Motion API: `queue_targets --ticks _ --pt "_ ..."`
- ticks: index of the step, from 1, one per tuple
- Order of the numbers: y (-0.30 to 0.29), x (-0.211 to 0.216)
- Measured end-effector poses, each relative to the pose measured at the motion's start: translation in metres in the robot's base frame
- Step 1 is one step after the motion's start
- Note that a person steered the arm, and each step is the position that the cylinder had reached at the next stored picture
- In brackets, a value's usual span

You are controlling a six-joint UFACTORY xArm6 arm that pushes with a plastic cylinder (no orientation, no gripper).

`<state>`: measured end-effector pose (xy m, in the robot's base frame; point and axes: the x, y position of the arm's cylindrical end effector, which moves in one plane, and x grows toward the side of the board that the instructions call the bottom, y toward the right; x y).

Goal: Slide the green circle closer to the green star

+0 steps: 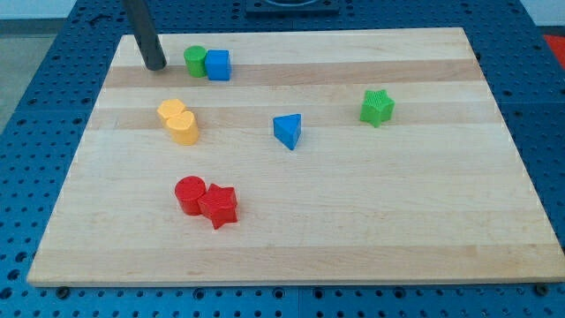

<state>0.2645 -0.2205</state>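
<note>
This looks like a robotics lab or test bench. A pale wooden counter [371, 230] lies on a blue metal base [35, 168] drilled with a regular grid of holes, the kind of perforated mounting plate used for fixing apparatus; it shows past the counter's left, right and bottom edges. A straight dark rod comes down near the counter's top-left corner, my tip [156, 66] resting on the wood. Small plastic blocks in plain colours are scattered across the counter.
</note>
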Motion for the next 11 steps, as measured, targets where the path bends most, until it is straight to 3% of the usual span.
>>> queue_targets --ticks 4,7,11 --pt "0.062 -0.020" --pt "0.101 0.041" --pt "0.051 0.050"
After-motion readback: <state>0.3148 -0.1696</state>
